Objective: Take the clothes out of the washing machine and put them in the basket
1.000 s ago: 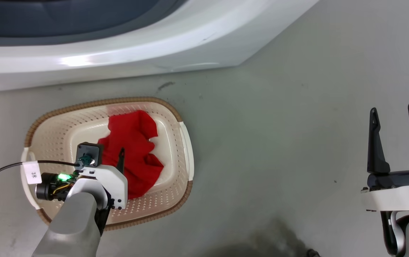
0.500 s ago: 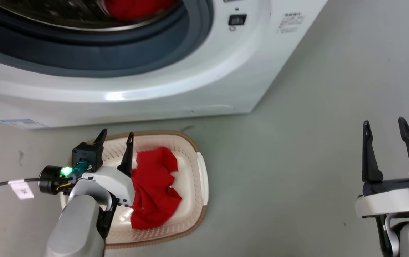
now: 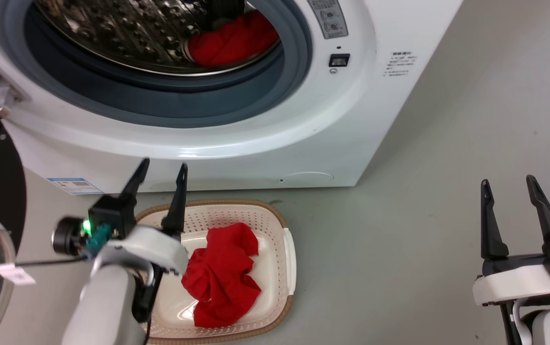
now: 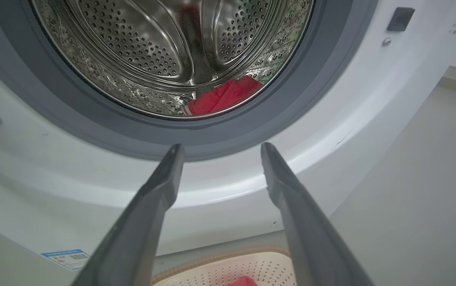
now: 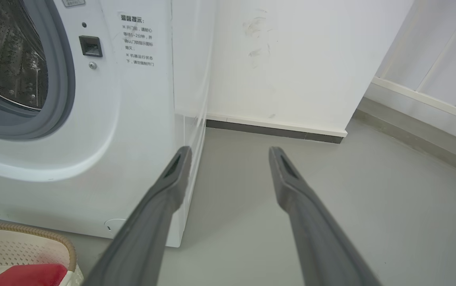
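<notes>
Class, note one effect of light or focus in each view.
Head view: a glare streak on the washing machine. Left wrist view: the left gripper looks soft, the drum sharp and glinting. Right wrist view: the right gripper looks soft, the light flat.

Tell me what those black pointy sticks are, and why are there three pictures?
They belong to a robot with two arms. The sticks are the jaws of its left gripper and right gripper; both pairs stand apart, holding nothing. One picture comes from a camera on its head, looking down. The other two come from cameras on its wrists, looking along the jaws. On the floor sits a basket with a red cloth inside. A second red cloth lies inside the washing machine.
</notes>
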